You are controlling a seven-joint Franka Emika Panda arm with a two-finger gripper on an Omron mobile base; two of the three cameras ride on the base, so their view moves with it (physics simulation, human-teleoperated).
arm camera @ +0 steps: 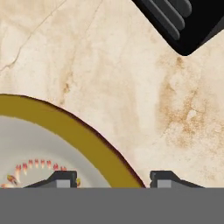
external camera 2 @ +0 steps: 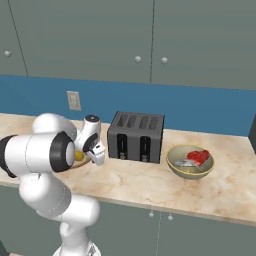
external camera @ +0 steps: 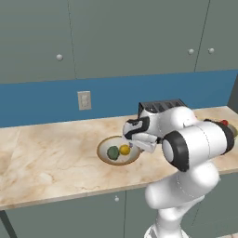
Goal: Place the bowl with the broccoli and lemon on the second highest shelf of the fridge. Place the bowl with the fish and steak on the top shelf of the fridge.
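Observation:
The olive-rimmed bowl (external camera: 103, 148) holding the broccoli (external camera: 113, 152) and the lemon (external camera: 124, 149) sits on the marble counter. My gripper (external camera: 139, 148) is down at its right rim. In the hand view the gripper (arm camera: 113, 179) straddles the bowl's rim (arm camera: 78, 127), one fingertip inside and one outside, with the jaws still apart. From the right base view, my forearm hides most of that bowl, beside the lemon (external camera 2: 79, 156). A second bowl (external camera 2: 172, 162) with the red steak (external camera 2: 199, 156) and the fish (external camera 2: 186, 163) stands right of the toaster. The fridge shelves are out of view.
A black four-slot toaster (external camera 2: 137, 136) stands just behind and right of the gripper, and its corner shows as the toaster (arm camera: 183, 22) in the hand view. Grey wall cabinets hang over a blue backsplash with a wall outlet (external camera: 84, 100). A dark grey edge (external camera 2: 252, 132) ends the counter at right.

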